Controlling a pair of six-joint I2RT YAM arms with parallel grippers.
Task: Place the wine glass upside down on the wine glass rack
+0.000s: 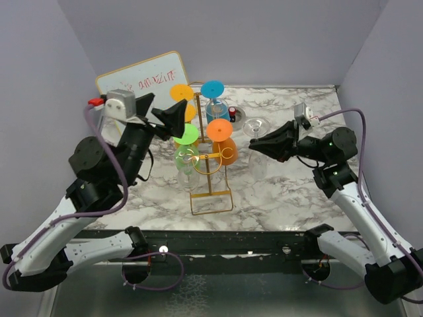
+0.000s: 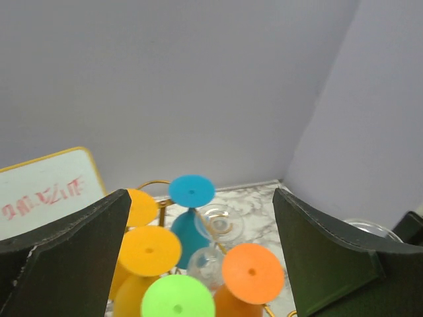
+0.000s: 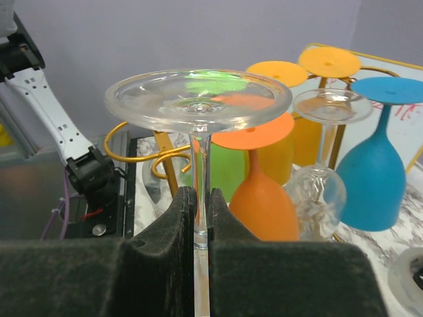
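Observation:
The gold wire wine glass rack (image 1: 210, 177) stands mid-table on its rectangular base. My right gripper (image 3: 201, 198) is shut on the stem of a clear wine glass (image 3: 198, 99), held upside down with its foot on top. The glass is just right of the rack (image 3: 132, 155), near an empty gold loop. In the top view the right gripper (image 1: 254, 146) holds this glass (image 1: 256, 127) beside the orange glass. My left gripper (image 2: 200, 196) is open and empty, hovering above the rack's top; it shows in the top view (image 1: 173, 117) at the rack's upper left.
Upside-down glasses hang on the rack: blue (image 1: 215, 99), orange (image 1: 221, 140), green (image 1: 186, 142), two yellow (image 1: 181, 94) and two other clear ones (image 3: 320, 185). A whiteboard (image 1: 142, 82) leans at the back left. A small dark object (image 1: 234, 112) lies behind the rack. Grey walls enclose the table.

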